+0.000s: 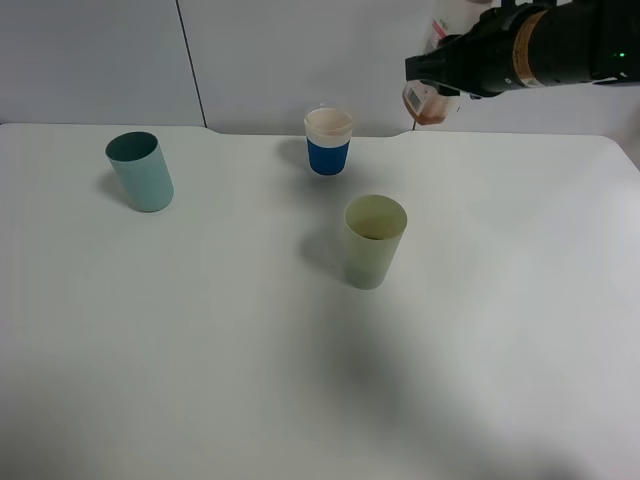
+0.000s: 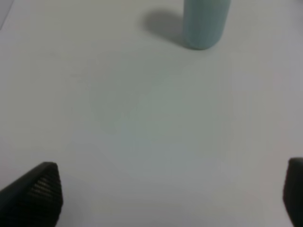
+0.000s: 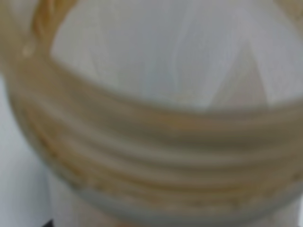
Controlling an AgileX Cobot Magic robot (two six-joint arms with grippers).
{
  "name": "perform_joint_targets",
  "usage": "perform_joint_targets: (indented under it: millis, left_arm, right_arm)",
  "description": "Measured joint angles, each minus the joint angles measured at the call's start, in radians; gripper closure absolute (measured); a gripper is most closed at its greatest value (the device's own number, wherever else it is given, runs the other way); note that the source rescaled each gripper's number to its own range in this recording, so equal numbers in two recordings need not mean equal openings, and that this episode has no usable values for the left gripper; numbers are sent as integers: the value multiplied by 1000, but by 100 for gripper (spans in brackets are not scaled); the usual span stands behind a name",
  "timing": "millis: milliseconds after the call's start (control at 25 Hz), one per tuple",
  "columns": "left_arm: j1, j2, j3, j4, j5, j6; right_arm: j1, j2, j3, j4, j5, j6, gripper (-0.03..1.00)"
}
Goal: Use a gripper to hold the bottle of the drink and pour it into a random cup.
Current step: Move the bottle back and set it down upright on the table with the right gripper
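The right gripper (image 1: 432, 92), clamped on the bottle of the drink (image 1: 424, 100), hangs above and behind-right of the pale yellow-green cup (image 1: 375, 240), nearer than the spread left gripper (image 2: 165, 194).

High cam over table (image 1: 250, 380); left wrist low; right wrist tight on bottle (image 3: 156, 142).

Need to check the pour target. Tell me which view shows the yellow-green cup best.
Exterior high: the yellow-green cup stands whole and upright on the table. The left wrist view shows only the teal cup; the right wrist view is filled by the bottle.
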Motion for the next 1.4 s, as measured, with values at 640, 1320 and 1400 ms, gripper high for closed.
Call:
perform_joint_targets:
  millis: [640, 1320, 1400]
  left_arm:
    - [0, 0, 0, -5, 1, 0]
    - [0, 0, 0, -5, 1, 0]
    - [0, 0, 0, -5, 1, 0]
  right_arm:
    - [-78, -38, 198, 905, -85, -933, 97]
    - [-244, -2, 383, 1042, -468, -1074, 97]
    - [-244, 44, 382, 1080, -469, -1107, 97]
